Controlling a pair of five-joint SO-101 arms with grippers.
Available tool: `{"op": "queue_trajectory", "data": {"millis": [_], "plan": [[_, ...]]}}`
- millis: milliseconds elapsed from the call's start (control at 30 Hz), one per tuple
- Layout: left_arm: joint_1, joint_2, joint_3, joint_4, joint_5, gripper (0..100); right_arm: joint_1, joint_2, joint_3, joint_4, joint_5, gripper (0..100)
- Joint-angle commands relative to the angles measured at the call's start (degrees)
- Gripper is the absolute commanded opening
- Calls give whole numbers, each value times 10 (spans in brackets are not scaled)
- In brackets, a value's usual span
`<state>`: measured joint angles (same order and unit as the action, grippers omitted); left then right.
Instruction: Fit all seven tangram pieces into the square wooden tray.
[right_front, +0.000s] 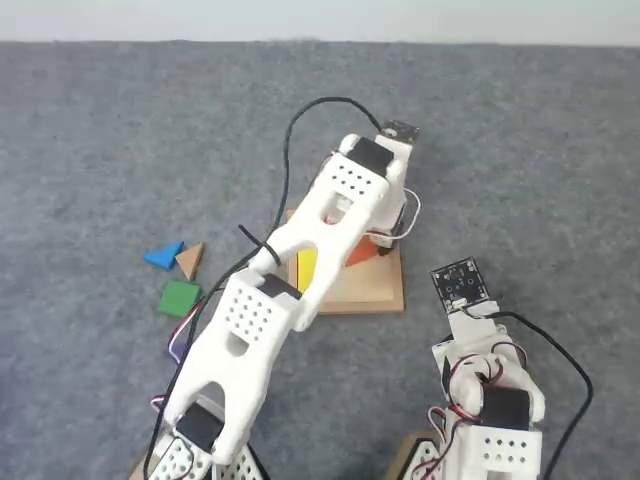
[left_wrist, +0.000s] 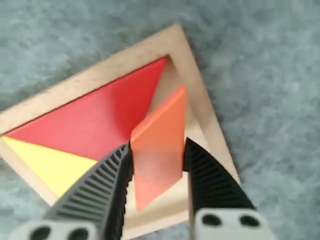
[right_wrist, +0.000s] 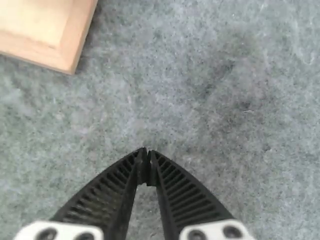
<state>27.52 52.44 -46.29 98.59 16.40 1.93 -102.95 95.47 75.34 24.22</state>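
The tray is pale bare wood, matt, with a faint speckled grain. The red piece, yellow piece and orange piece look smooth and painted, with a soft sheen. The grey cloth underneath is felt-like and fuzzy. The left gripper and right gripper have fingers of matt black plastic, ribbed inside. The arm has a smooth white plastic shell, pierced with small holes

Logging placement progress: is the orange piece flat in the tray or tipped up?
Tipped up. The orange piece is held tilted in the left gripper, over bare tray floor beside the red triangle.
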Motion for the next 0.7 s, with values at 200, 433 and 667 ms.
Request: {"op": "queue_trajectory", "data": {"millis": [200,433,667], "plan": [[-4,-50,-59,-6,-31,175,-2,-9,10,0,4,8],[11,-96,-58,21,-88,161,-2,-9,10,0,4,8],[44,-280,81,-23,-108,127,-2,-9,10,0,4,8]]}}
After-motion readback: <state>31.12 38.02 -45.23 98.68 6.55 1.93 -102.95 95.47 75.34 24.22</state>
